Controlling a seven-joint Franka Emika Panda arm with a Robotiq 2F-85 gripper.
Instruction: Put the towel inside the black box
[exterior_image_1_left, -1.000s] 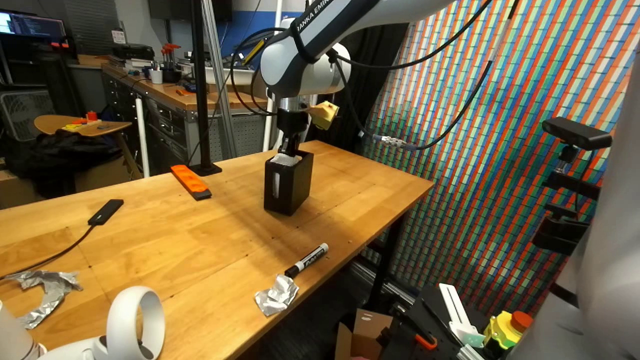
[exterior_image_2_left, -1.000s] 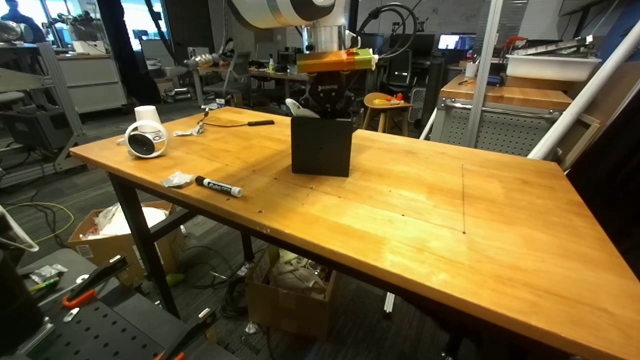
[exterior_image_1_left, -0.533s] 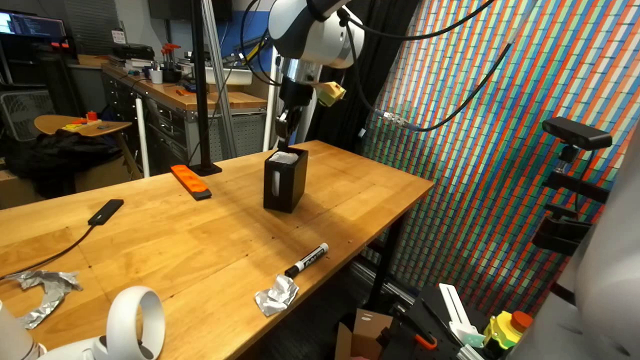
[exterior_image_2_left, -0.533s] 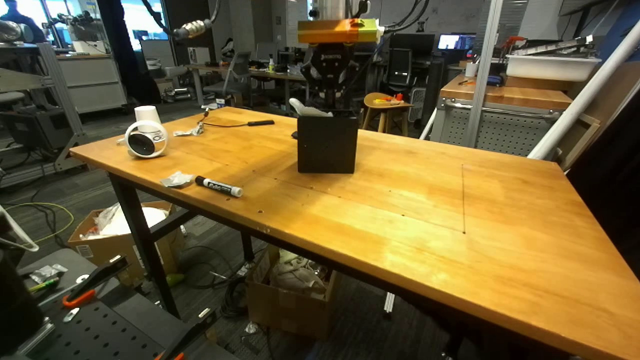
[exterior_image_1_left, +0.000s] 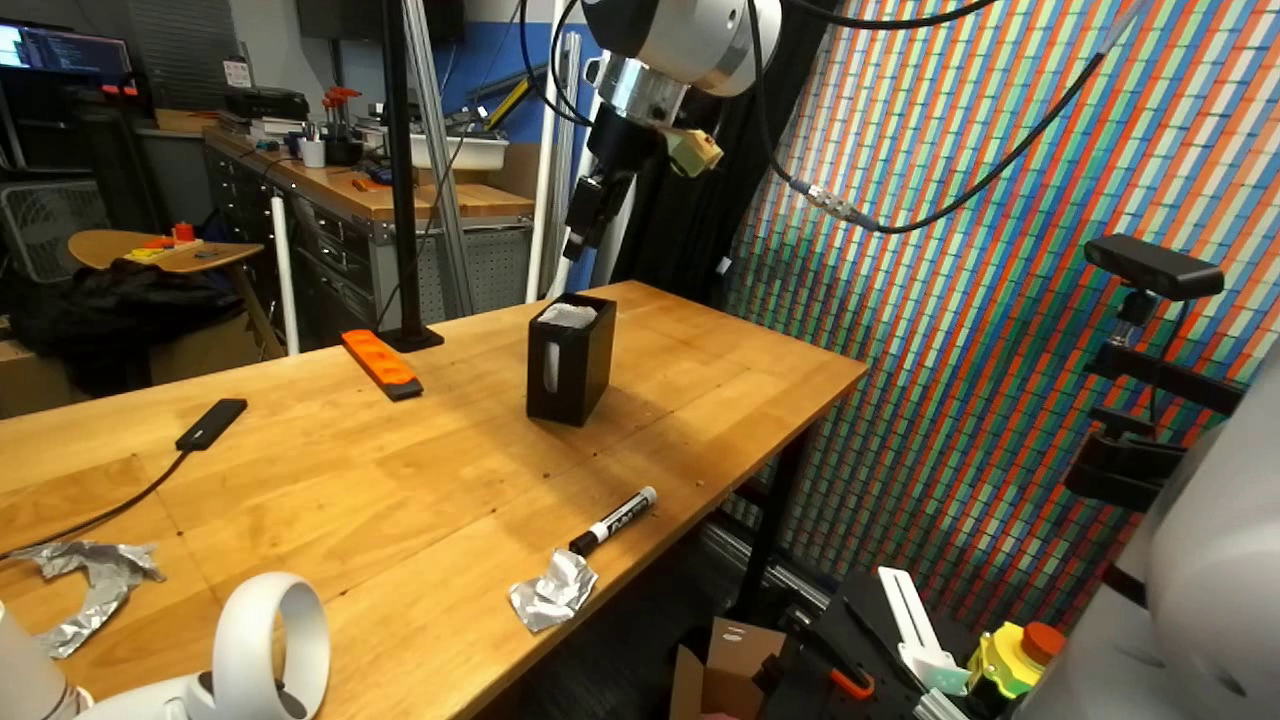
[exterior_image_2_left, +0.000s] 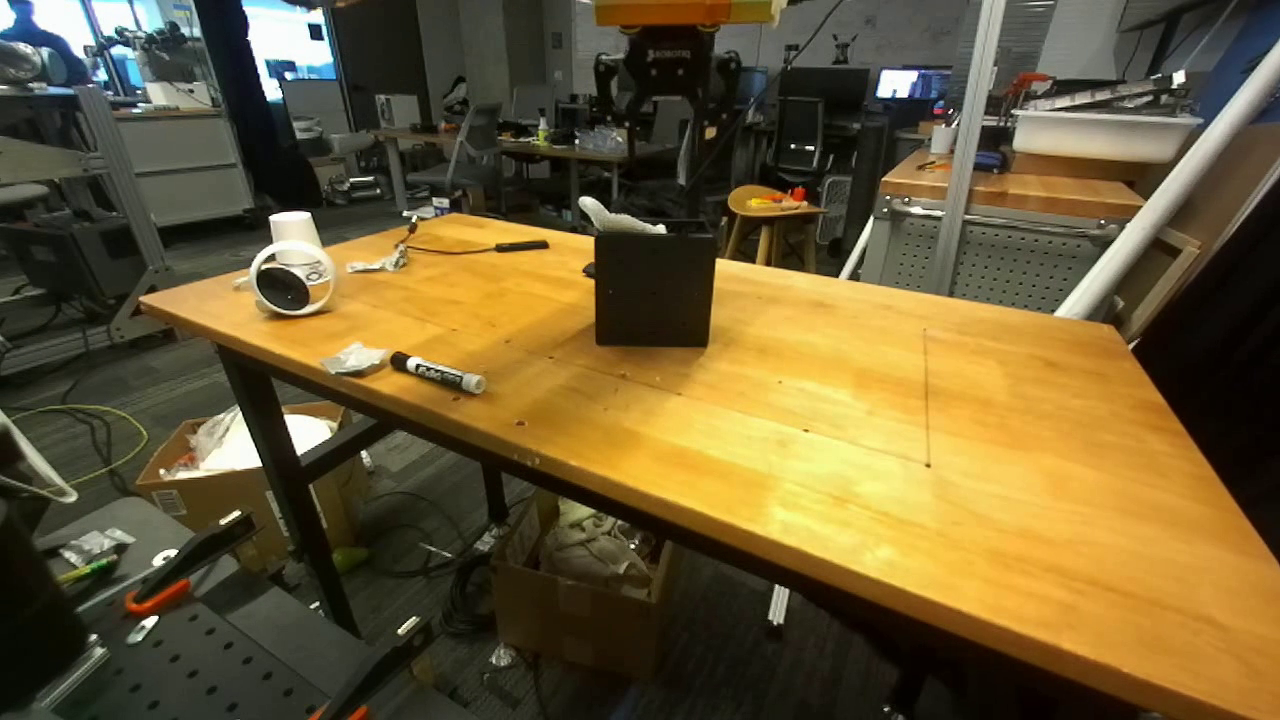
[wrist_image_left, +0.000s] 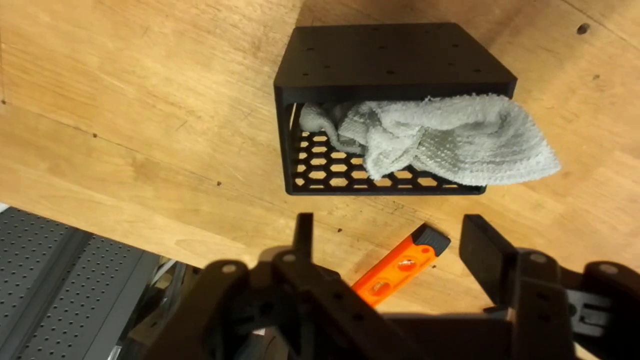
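The black box (exterior_image_1_left: 568, 375) stands upright on the wooden table, and its open top faces up in the wrist view. Bunched in that opening is the pale grey towel (wrist_image_left: 465, 142); part of it sits down inside the box (wrist_image_left: 395, 57), while one end sticks out past a short side. In an exterior view the same end of the towel (exterior_image_2_left: 612, 218) pokes above the rim of the box (exterior_image_2_left: 655, 290). My gripper (wrist_image_left: 388, 230) is open, its fingers wide apart with nothing between them. It hangs above the box, apart from the towel, and in an exterior view the gripper (exterior_image_1_left: 575, 248) is tilted.
An orange level (exterior_image_1_left: 382, 365) lies near the table's edge by a black post (exterior_image_1_left: 402, 180). Elsewhere on the table are a marker (exterior_image_1_left: 613, 521), crumpled foil (exterior_image_1_left: 553, 590), a black hub (exterior_image_1_left: 211, 424) and a white ring-shaped controller (exterior_image_2_left: 290, 280).
My gripper has opened, let go of the towel and risen out of the box, tilting as it went. The box shifted slightly early on; the towel has stayed in it.
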